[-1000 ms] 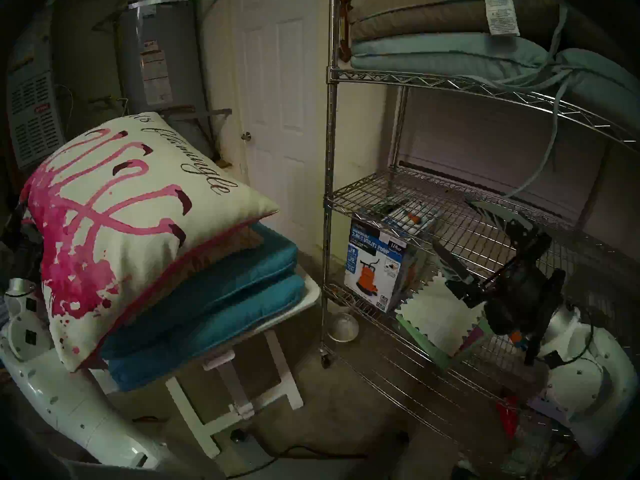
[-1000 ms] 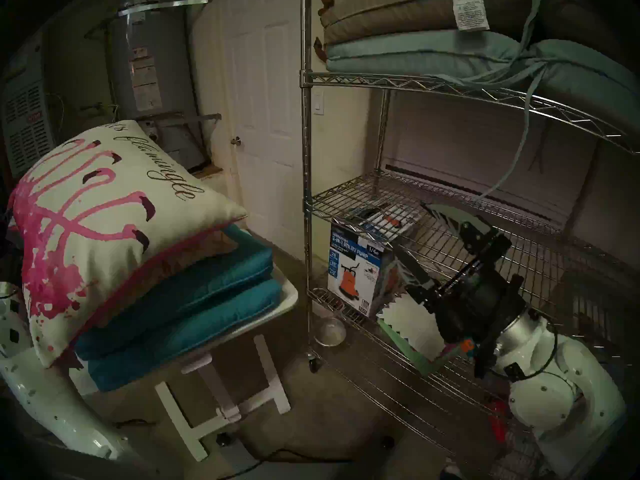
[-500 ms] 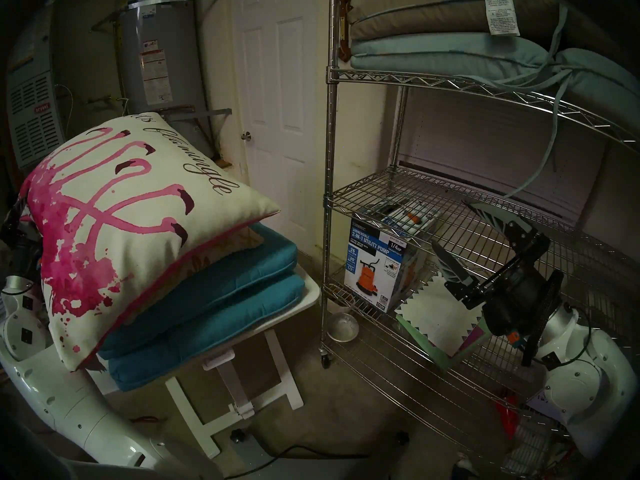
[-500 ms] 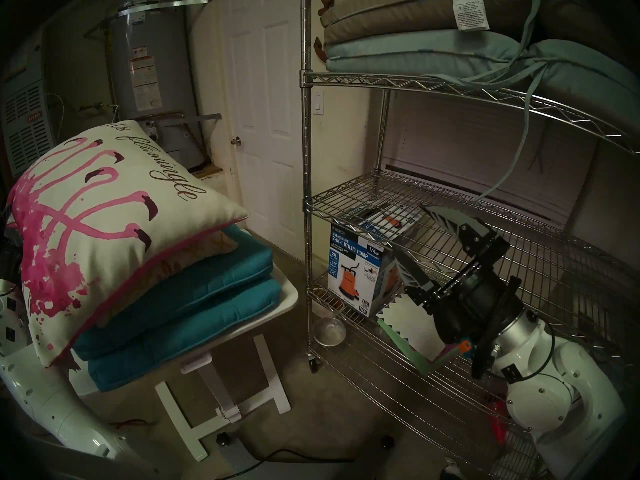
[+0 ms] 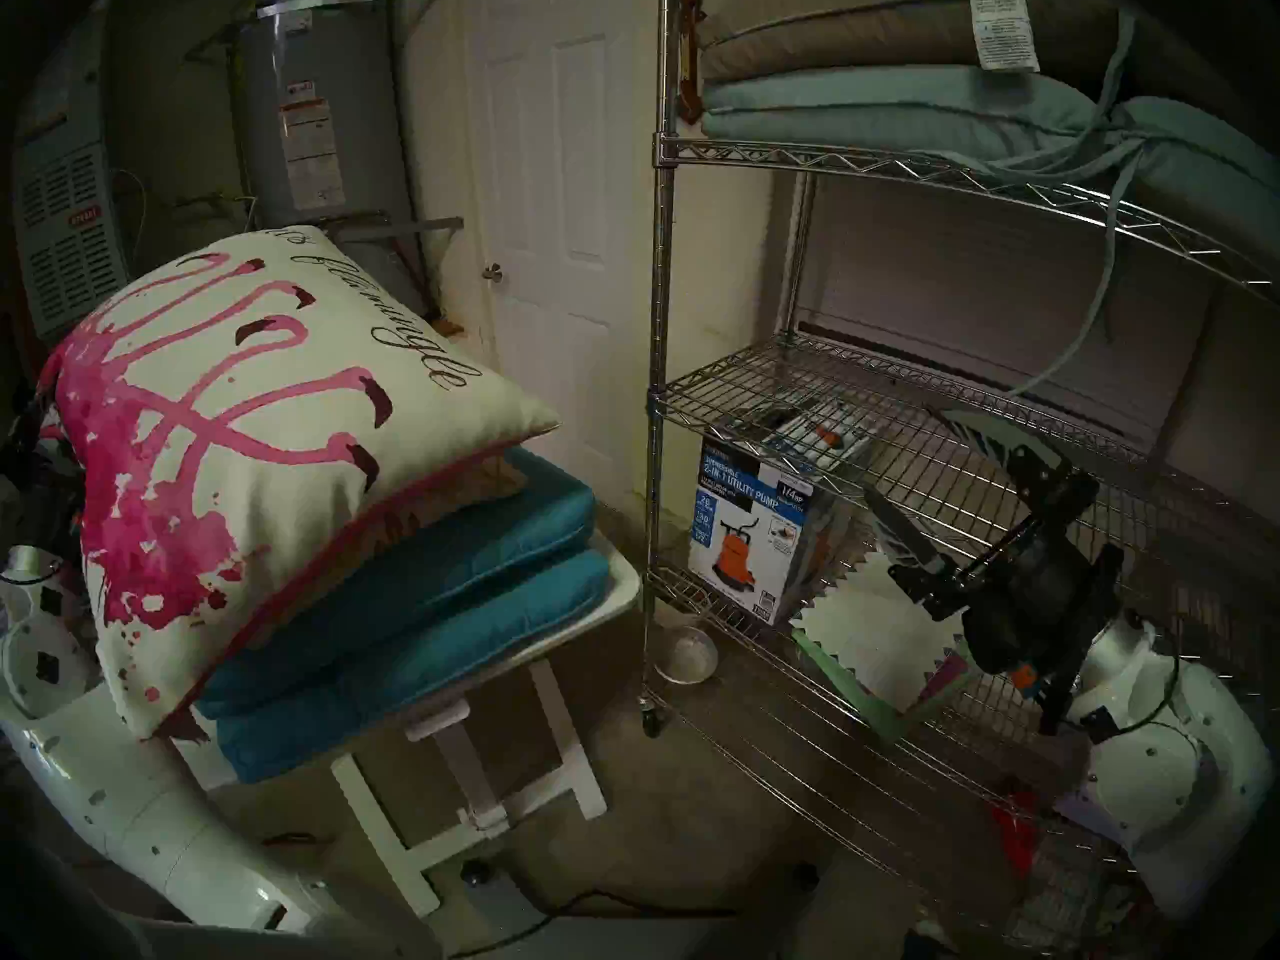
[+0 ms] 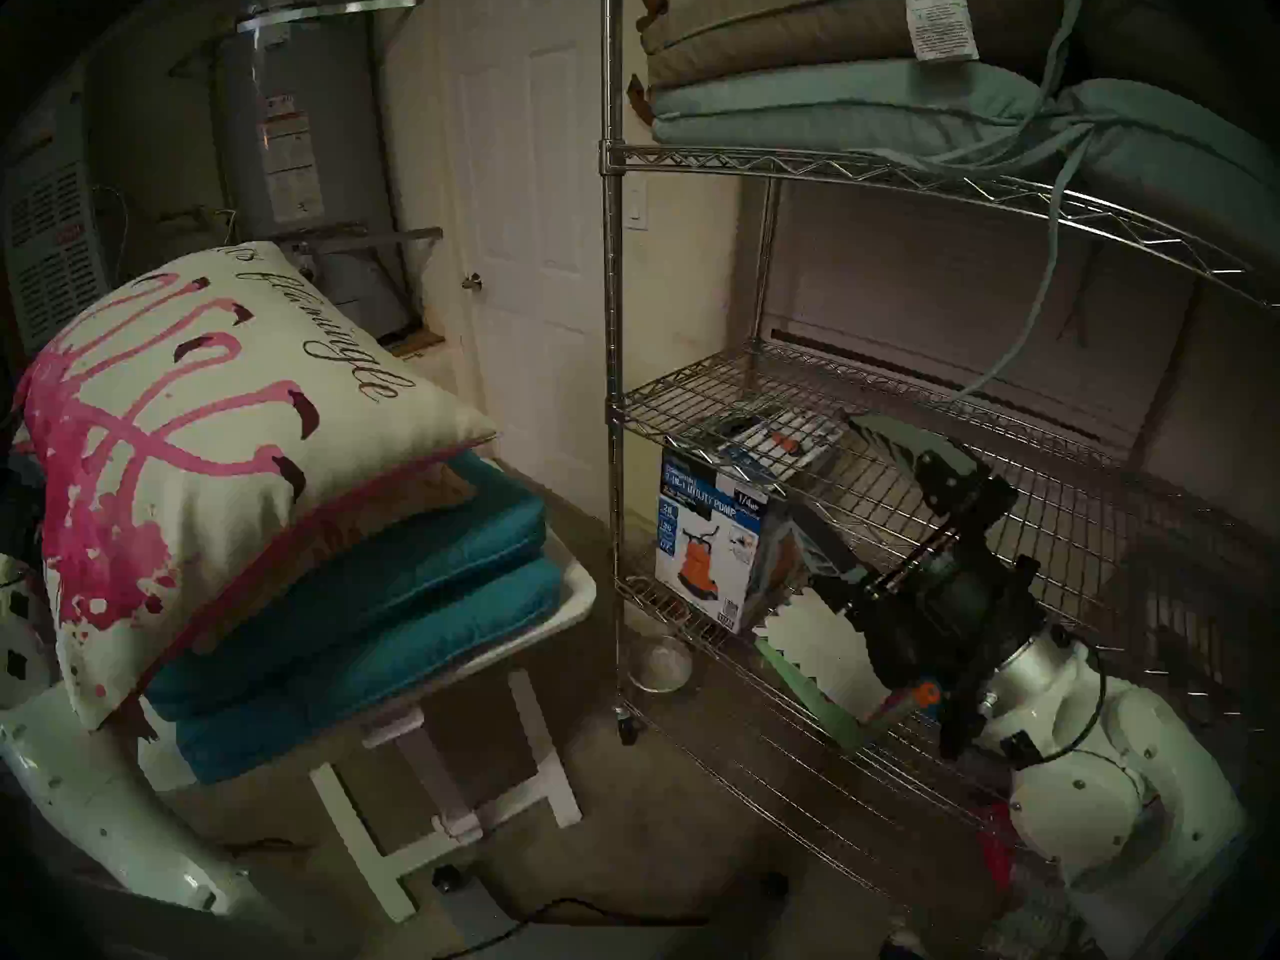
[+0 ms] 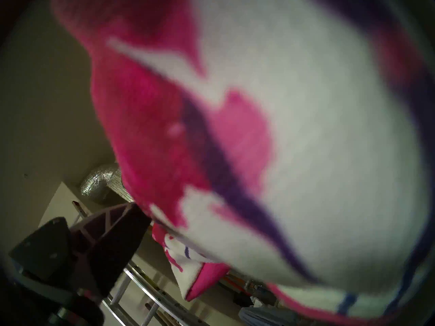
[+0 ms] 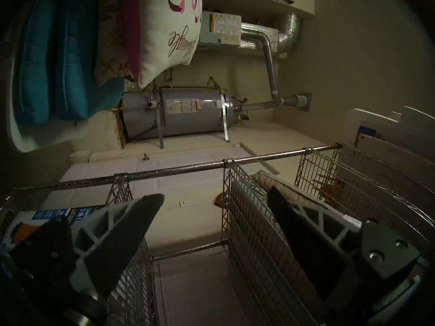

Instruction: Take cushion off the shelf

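The shelf (image 5: 654,397) is a chrome wire rack on the right. A taupe cushion (image 5: 831,37) lies on a pale teal cushion (image 5: 866,103) with dangling ties on its upper tier. My right gripper (image 5: 900,453) is open and empty at the middle tier's front edge, well below them; the right wrist view, turned sideways, shows its spread fingers (image 8: 131,226). A flamingo pillow (image 5: 263,467) tops the stack on the white table (image 5: 627,588). My left gripper (image 7: 217,208) is behind that pillow, which fills its view. One finger (image 7: 113,236) shows; the other is hidden.
Two dark teal cushions (image 5: 450,591) lie under the pillow. A pump box (image 5: 751,529) and a zigzag-edged card (image 5: 873,633) sit on the lower tier. A metal bowl (image 5: 686,654) is on the floor by the caster. Behind stand a white door (image 5: 554,210) and a water heater (image 5: 318,106).
Almost nothing. The left arm's elbow has edged slightly and the pillow's print has shifted a little with it. The right gripper has held its place, still open.
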Robot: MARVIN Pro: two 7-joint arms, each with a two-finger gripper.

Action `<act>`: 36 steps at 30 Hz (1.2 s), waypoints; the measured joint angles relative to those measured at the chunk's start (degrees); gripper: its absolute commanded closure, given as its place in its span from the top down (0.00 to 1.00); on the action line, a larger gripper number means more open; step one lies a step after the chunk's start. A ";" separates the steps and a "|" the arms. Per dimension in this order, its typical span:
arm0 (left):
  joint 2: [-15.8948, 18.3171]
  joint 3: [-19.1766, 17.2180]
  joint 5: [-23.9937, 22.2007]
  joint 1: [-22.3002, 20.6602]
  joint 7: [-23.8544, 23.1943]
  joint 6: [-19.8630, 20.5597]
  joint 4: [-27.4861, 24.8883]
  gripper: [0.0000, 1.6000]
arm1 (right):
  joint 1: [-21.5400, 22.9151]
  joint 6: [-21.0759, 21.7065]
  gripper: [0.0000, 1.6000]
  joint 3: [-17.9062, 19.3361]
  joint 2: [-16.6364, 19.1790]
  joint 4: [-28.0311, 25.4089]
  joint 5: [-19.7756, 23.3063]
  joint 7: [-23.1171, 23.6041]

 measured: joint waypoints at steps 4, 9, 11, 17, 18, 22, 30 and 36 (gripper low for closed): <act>0.25 -0.01 -0.09 -0.26 -0.33 0.00 0.00 1.00 | 0.00 0.03 1.00 -0.14 -0.06 0.00 -0.15 0.00; 0.88 -0.34 -0.10 -0.69 -0.49 0.00 0.21 1.00 | 0.05 0.03 1.00 -0.39 -0.08 0.01 -0.34 0.02; 1.33 -0.68 -0.07 -0.91 -0.41 -0.04 0.42 1.00 | 0.08 0.06 1.00 -0.52 -0.09 0.01 -0.43 0.05; 2.38 -2.41 -0.03 -1.19 -0.06 -0.19 1.13 1.00 | 0.14 0.24 1.00 -0.74 -0.10 0.02 -0.62 0.14; 2.62 -3.04 -0.03 -1.18 -0.02 -0.31 1.32 1.00 | 0.16 0.30 1.00 -0.79 -0.11 0.02 -0.66 0.17; 2.97 -4.60 -0.10 -0.81 -0.04 -0.72 1.44 1.00 | 0.22 0.45 1.00 -0.87 -0.12 0.02 -0.70 0.25; 2.89 -7.64 -0.90 1.17 -0.82 -1.74 0.51 1.00 | 0.44 0.66 1.00 -1.05 -0.10 0.02 -0.68 0.49; 1.91 -9.15 -2.31 3.06 -2.82 -2.53 -1.60 1.00 | 0.69 0.78 1.00 -1.45 0.08 0.03 -0.62 0.68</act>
